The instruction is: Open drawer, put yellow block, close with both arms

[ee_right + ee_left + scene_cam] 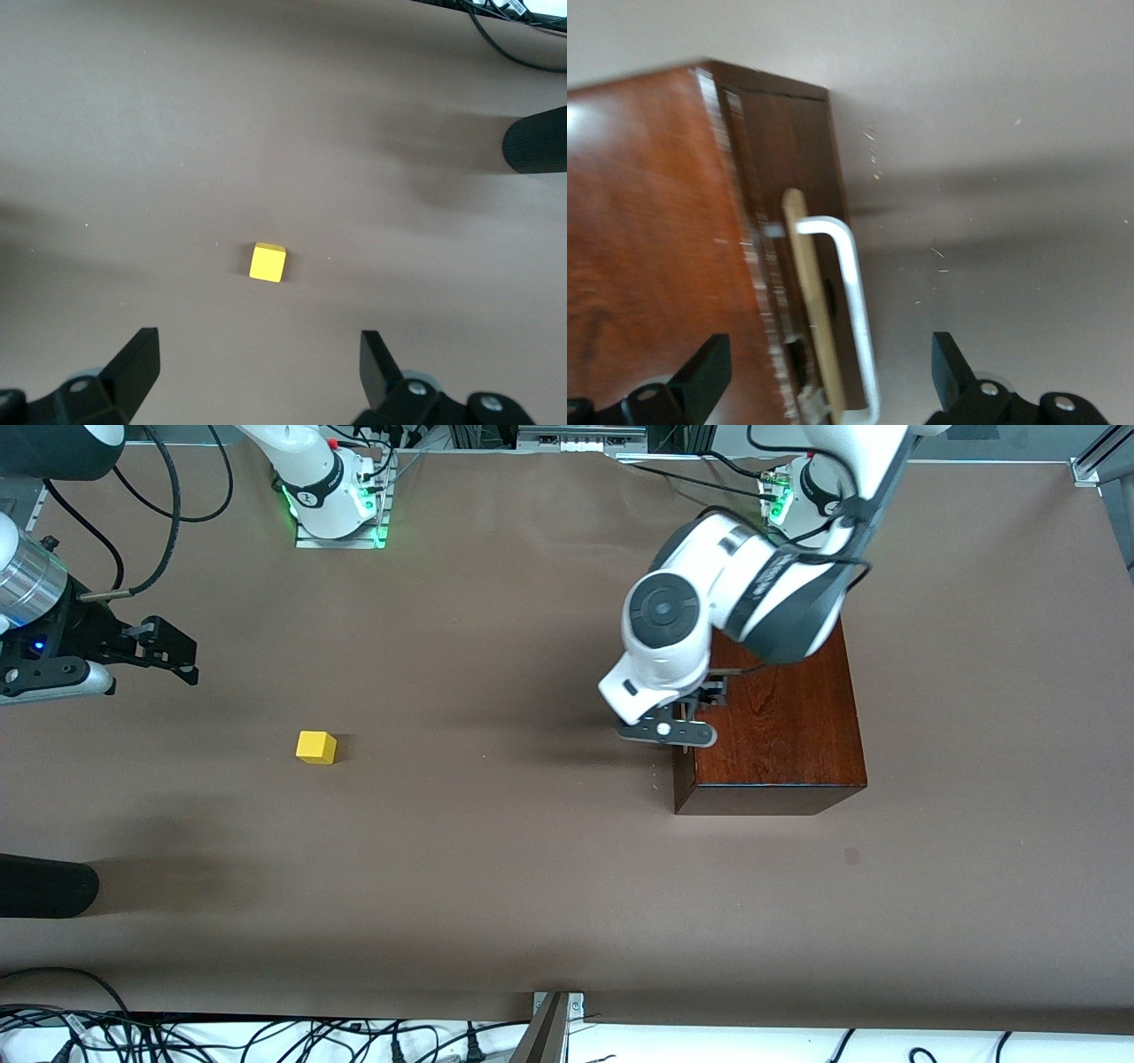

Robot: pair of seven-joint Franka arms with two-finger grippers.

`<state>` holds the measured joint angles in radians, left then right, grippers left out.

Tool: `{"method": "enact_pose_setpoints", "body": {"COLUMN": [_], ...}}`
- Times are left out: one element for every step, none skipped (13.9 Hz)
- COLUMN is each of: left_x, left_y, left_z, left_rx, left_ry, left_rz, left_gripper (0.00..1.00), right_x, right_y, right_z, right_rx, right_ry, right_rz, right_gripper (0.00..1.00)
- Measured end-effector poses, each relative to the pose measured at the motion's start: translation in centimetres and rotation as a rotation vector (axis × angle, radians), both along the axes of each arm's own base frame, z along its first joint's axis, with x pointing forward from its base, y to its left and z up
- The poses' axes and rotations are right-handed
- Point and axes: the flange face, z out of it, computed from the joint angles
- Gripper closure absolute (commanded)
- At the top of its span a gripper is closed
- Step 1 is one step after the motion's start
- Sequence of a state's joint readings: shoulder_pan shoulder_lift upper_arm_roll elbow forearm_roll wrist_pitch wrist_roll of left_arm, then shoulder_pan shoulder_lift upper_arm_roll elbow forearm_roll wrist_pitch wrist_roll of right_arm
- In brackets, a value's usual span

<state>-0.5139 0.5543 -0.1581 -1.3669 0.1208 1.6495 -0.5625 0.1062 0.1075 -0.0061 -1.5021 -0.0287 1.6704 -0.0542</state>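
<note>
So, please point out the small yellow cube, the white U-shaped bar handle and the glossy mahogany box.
Small yellow cube [316,747], front view, on its top face.
White U-shaped bar handle [857,292], left wrist view, on its long bar.
Glossy mahogany box [788,726], front view, on its top panel.

Bright, even overhead light with soft shadows; the box [647,221] edge is motion-blurred in the left wrist view.

Left gripper [824,376], fingers spread, straddles the drawer [793,221] handle [850,301].
</note>
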Motion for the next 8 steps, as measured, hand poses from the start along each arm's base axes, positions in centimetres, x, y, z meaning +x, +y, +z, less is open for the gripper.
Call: {"method": "enact_pose_setpoints", "body": {"left_x": [-0.3, -0.6, -0.8, -0.8, -0.8, -0.9, -1.2, -1.8], "left_y": [-0.8, -1.6, -2.1, -2.3, -2.2, -2.2, -2.4, -2.7], "left_z": [-0.9, -1.8, -2.5, -3.3, -4.1, -5.1, -6.2, -7.2], "left_rx": [0.002, -0.002, 0.000, 0.016, 0.039, 0.061, 0.078, 0.091], "left_ry": [0.003, -0.001, -0.002, -0.003, -0.008, -0.023, -0.038, -0.049], "left_rz": [-0.009, -0.018, -0.025, -0.032, -0.038, -0.035, -0.017, 0.004], "left_gripper": [0.00, 0.00, 0.00, 0.00, 0.00, 0.00, 0.00, 0.00], "right_x": [0.0, 0.0, 0.1, 0.2, 0.3, 0.4, 0.4, 0.4], "right_y": [0.1, 0.2, 0.3, 0.4, 0.4, 0.5, 0.5, 0.5], "right_z": [0.0, -0.1, -0.3, -0.7, -1.1, -1.5, -1.9, -2.4], "right_rx": [0.000, 0.000, 0.000, -0.001, -0.002, -0.003, -0.004, -0.006], "right_ry": [0.001, 0.004, 0.008, 0.015, 0.024, 0.035, 0.051, 0.069], "right_rz": [0.001, 0.003, 0.005, 0.007, 0.008, 0.008, 0.007, 0.007], "right_gripper": [0.00, 0.00, 0.00, 0.00, 0.00, 0.00, 0.00, 0.00]}}
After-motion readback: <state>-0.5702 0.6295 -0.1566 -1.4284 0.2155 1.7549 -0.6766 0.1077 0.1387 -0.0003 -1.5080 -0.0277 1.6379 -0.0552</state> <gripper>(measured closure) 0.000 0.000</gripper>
